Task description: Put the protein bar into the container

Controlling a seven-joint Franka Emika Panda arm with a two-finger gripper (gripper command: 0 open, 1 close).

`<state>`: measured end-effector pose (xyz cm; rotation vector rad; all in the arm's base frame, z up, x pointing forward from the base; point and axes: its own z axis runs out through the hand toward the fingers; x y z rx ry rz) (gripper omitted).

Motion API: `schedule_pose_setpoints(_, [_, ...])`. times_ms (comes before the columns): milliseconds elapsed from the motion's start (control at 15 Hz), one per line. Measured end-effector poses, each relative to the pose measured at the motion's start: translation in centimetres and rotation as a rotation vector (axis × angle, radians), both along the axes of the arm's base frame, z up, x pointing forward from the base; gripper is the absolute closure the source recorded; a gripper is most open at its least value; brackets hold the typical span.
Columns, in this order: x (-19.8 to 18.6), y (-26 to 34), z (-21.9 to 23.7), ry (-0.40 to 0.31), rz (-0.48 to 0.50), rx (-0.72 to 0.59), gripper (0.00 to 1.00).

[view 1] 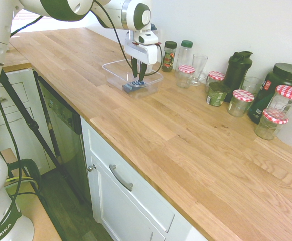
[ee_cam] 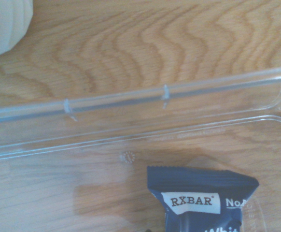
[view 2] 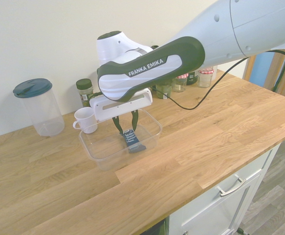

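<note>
The protein bar (view 2: 132,143) in its dark blue wrapper lies tilted inside the clear plastic container (view 2: 96,147), its lower end on the floor of the tub. My gripper (view 2: 126,131) hangs straight down into the container, directly over the bar's upper end. Its dark fingers (view 2: 117,125) stand a little apart, open. From the other side the bar (view 1: 134,86) shows near the container's (view 1: 113,68) front wall, under the gripper (view 1: 138,79). In the wrist view the bar (ee_cam: 201,203) with white "RXBAR" print lies on the tub's bottom, inside the clear rim (ee_cam: 131,99).
A white cup (view 2: 86,120) stands just behind the container, and a clear jug with a dark blue lid (view 2: 38,105) further along the wall. Spice jars, a glass, a dark shaker and jars with red-checked lids (view 1: 243,102) line the back of the wooden counter (view 1: 186,150).
</note>
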<state>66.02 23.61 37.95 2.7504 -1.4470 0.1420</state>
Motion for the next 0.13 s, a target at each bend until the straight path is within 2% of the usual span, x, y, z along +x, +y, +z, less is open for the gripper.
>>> schedule_pose_setpoints(133, [-0.3, 0.4, 1.5, -0.017, 0.005, 0.009, 0.00])
